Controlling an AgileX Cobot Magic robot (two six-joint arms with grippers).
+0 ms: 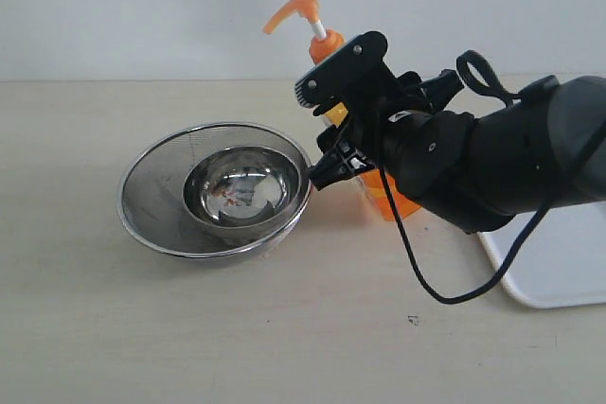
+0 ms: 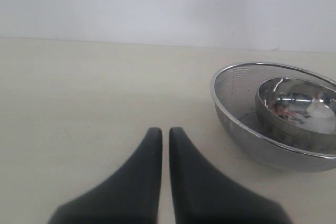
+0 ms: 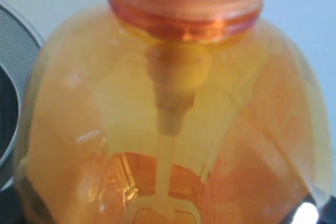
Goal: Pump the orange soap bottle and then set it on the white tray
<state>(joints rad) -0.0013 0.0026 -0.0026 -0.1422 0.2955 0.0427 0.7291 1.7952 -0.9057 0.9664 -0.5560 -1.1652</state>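
The orange soap bottle is tilted, its top leaning left, just right of the steel bowls, its orange pump head and white stem rising above my right arm. My right gripper reaches in from the right with one finger on each side of the bottle's body, shut on it. The bottle fills the right wrist view, its translucent shoulder and inner tube showing, and the fingers are almost entirely hidden there. The white tray lies at the right edge, partly under the arm. My left gripper hovers shut over bare table, holding nothing.
A steel mesh bowl with a smaller polished steel bowl inside sits left of the bottle, its rim close to my right gripper's lower finger. The same mesh bowl lies near my left gripper. A black cable hangs from the right arm.
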